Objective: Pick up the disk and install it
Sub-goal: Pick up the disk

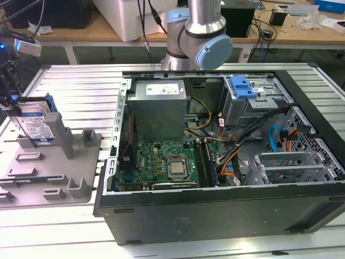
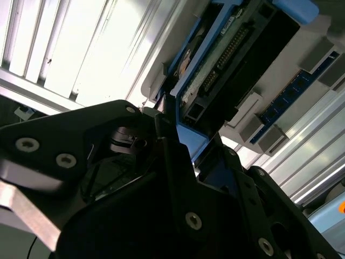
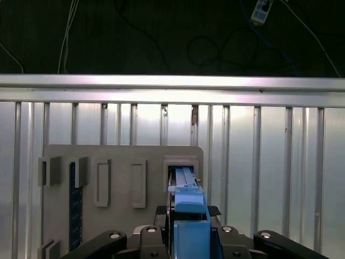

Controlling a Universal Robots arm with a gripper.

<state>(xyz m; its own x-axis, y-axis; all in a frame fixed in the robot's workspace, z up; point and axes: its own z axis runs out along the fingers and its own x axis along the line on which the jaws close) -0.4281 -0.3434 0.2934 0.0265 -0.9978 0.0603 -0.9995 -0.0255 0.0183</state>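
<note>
Right now, find the disk (image 1: 36, 123), a flat rectangular silver hard drive with a white-and-blue label and a blue plastic carrier frame, standing on edge in a slot of the grey plastic holder plate (image 1: 81, 183). Placed at the exterior view's left, on the slatted aluminium table (image 1: 70, 75), well apart from the open black computer case (image 1: 215, 216). Not yet installed, and not visibly clear of its slot either.

Find the arm's black gripper (image 1: 12, 100) right at the drive's upper end. Set around the blue frame edge in both wrist views. Clenched on that edge, not merely placed about it.

Judged as the pick-up step, barely begun.

Watch for a hold on the thin plastic frame alone: likely to flex or slip and tip the drive sideways. Watch for a pull off the vertical too: apt to jam the carrier against the slot walls and drag the light holder plate along. Beware also the loose orange and black cables (image 1: 232, 154) beside the silver metal drive cage (image 1: 259, 105) inside the case: easy to snag or pinch.
</note>
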